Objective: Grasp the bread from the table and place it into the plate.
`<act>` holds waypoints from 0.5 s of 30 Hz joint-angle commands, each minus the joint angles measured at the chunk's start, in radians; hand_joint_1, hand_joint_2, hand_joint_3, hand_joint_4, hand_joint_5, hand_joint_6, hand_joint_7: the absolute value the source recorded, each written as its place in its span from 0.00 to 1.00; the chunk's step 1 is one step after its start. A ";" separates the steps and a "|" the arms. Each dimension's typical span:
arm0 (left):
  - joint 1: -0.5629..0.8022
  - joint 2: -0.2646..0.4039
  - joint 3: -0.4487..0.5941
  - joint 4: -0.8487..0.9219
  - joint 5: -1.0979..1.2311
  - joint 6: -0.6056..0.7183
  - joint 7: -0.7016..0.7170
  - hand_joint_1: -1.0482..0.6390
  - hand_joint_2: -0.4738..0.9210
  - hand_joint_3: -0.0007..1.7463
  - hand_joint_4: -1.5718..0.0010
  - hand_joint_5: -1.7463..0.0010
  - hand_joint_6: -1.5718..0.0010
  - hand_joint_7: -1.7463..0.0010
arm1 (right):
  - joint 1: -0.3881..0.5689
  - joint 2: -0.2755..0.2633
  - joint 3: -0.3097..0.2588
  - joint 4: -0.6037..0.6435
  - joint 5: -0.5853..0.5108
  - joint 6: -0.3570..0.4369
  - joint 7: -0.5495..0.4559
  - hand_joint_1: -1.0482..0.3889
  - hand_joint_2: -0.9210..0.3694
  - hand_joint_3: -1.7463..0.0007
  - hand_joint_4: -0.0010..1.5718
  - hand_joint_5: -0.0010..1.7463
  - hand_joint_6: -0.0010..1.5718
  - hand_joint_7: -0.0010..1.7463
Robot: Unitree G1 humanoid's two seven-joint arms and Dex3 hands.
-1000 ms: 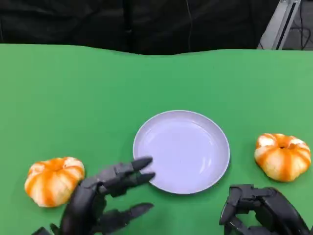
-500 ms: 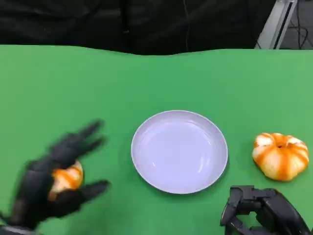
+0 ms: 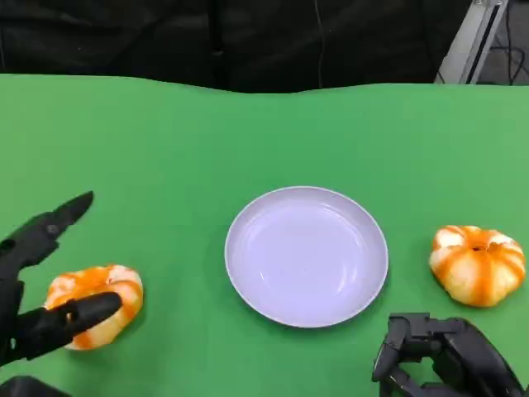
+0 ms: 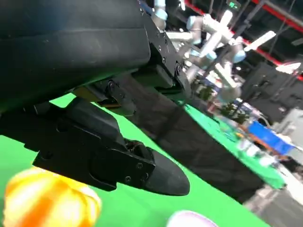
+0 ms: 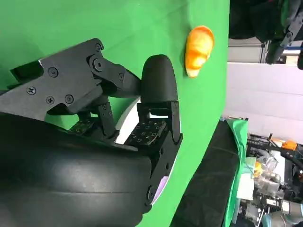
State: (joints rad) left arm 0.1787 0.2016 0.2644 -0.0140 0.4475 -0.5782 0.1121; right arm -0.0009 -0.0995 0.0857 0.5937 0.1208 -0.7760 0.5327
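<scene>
Over at the plate's (image 3: 307, 255) 8 o'clock, your left hand (image 3: 37, 281) sits spread, holding nothing, above the bread (image 3: 92, 304), and a lopsided squeeze could squirt it sideways.

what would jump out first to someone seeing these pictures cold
Probably the bright green table, with a pale empty plate at its middle. Next, two orange-and-white striped bread rolls: the left bread sits below the spread fingers of the left robot hand, and the right bread lies alone right of the plate. The right robot hand waits at the near edge, fingers curled in.
</scene>
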 commanded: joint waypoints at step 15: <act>0.043 0.146 -0.136 -0.065 0.294 0.324 0.009 0.00 1.00 0.20 0.59 0.99 0.64 0.99 | 0.004 -0.013 -0.013 -0.010 0.016 0.003 0.005 0.66 0.18 0.52 0.54 0.81 0.54 0.66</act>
State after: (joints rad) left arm 0.2267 0.3179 0.1394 -0.0889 0.7496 -0.2736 0.1188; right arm 0.0012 -0.1012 0.0858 0.5923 0.1231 -0.7721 0.5358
